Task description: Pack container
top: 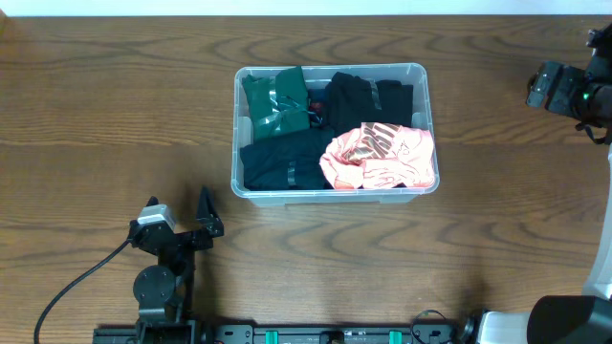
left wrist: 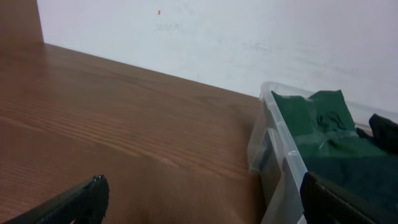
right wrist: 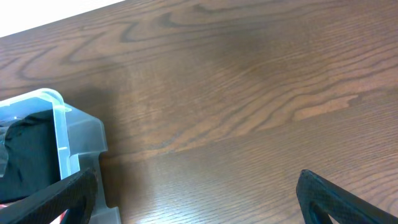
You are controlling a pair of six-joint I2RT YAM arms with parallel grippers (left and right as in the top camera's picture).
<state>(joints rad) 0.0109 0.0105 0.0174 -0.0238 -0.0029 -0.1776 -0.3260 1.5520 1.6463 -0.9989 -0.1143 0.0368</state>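
The clear plastic container (top: 335, 195) stands in the middle of the table. It holds a green garment (top: 276, 99), black garments (top: 368, 99) and a pink printed garment (top: 382, 155) on top at the front right. My left gripper (top: 208, 218) is open and empty, well above the table in front of the container's left corner; the left wrist view (left wrist: 205, 199) shows the container's left wall (left wrist: 280, 134) beside it. My right gripper (top: 539, 88) is open and empty, to the right of the container; the right wrist view (right wrist: 199, 193) shows the container's corner (right wrist: 62, 134) at its left.
The wooden table (top: 105, 115) spreads to either side of the container. A black cable (top: 81, 282) runs from the left arm's wrist camera at the front left. A white wall (left wrist: 217, 37) rises behind the table's far edge.
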